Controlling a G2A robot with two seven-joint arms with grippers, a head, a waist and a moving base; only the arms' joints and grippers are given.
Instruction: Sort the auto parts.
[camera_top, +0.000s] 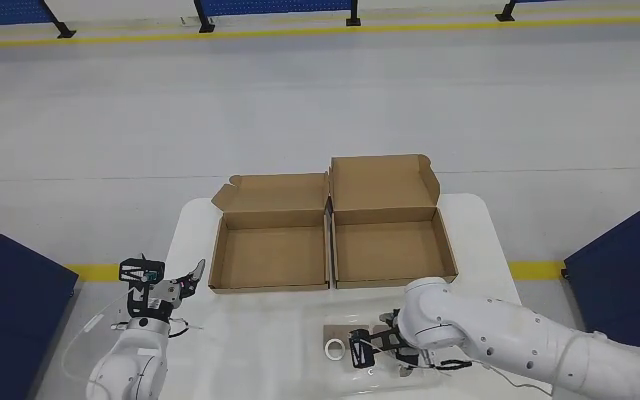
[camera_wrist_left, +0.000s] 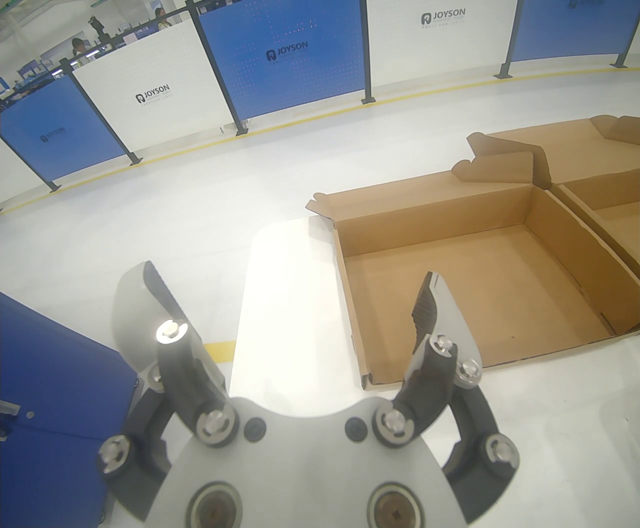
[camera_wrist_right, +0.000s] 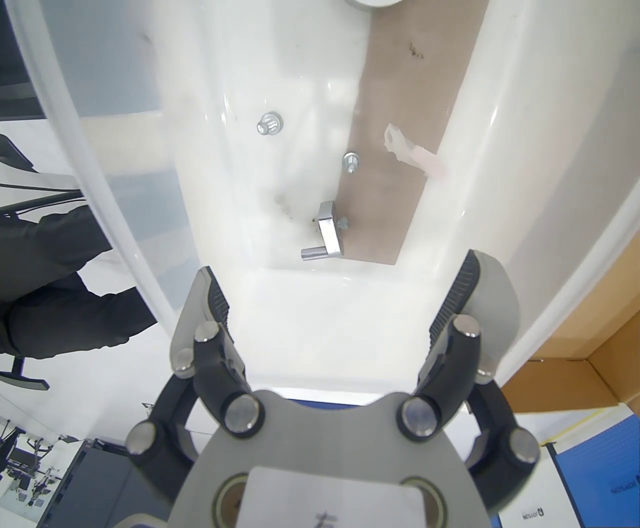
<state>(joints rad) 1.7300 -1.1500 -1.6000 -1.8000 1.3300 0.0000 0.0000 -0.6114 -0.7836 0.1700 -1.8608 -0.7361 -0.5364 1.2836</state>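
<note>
Parts: bracket (camera_wrist_right: 330, 232), bolts (camera_wrist_right: 270, 123) at six o'clock on desk (camera_top: 470, 215); boxes (camera_top: 270, 255) toward twelve. Right pincer (camera_wrist_right: 340, 272) gapes, empty; best centred over bracket, closing across its bar. Left pincer (camera_wrist_left: 290, 277) likewise agape.

In the middle of the frame the left box (camera_top: 270, 255) and right box (camera_top: 390, 245) stand side by side, touching, on the table (camera_top: 260, 320). Below them, at lower centre, a cardboard sheet (camera_top: 336, 331) lies in a tray (camera_wrist_right: 280, 300), with a ring (camera_top: 334, 347) on the sheet and a bracket (camera_wrist_right: 330, 235) across its edge.

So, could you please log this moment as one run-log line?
left gripper open beside left cardboard box | right gripper open above metal bracket in white tray | sorted: none
</note>
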